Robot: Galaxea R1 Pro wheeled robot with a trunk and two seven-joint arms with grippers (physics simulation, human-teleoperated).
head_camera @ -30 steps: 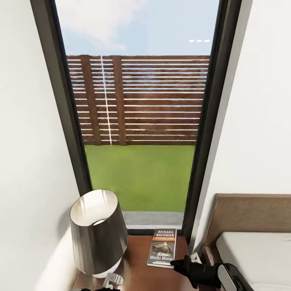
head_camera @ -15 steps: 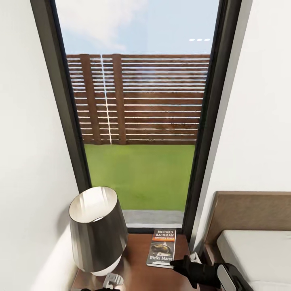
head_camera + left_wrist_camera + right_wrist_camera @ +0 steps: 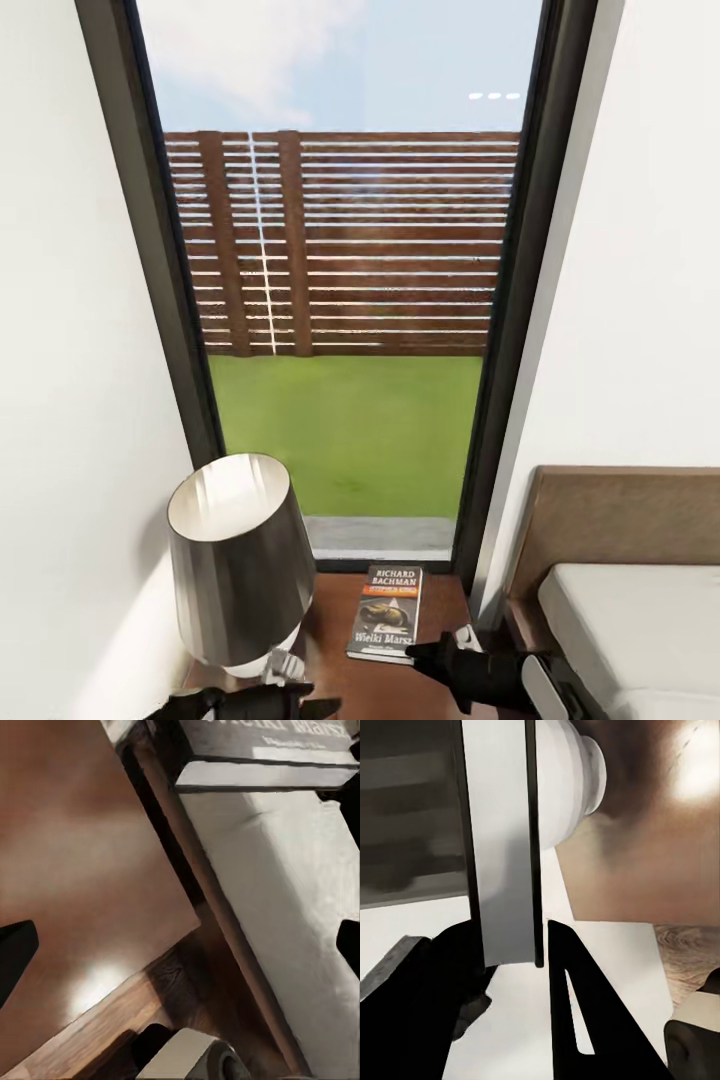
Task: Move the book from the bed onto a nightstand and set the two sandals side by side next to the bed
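The book (image 3: pixel 385 612), a dark paperback lettered "RICHARD BACHMAN", lies on the nightstand (image 3: pixel 330 622) beside the window. My right gripper (image 3: pixel 425 650) is shut on the book's near edge. In the right wrist view the book (image 3: pixel 502 870) stands edge-on between the black fingers (image 3: pixel 577 997). My left gripper (image 3: pixel 250 702) hangs open low over the nightstand's front. Its wrist view looks across the nightstand top (image 3: pixel 90 870) to the book (image 3: pixel 262 757). The bed (image 3: pixel 640 620) with its brown headboard (image 3: pixel 620 515) lies at the right. The sandals are out of view.
A table lamp (image 3: pixel 235 555) with a dark metallic shade stands on the nightstand's left half, close to the book and to my left gripper. A tall dark-framed window (image 3: pixel 350 300) rises behind it. White walls close in on both sides.
The book and my right gripper have shifted a little to the left on the nightstand. My left gripper has come up into the bottom of the head view. The camera has tilted slightly.
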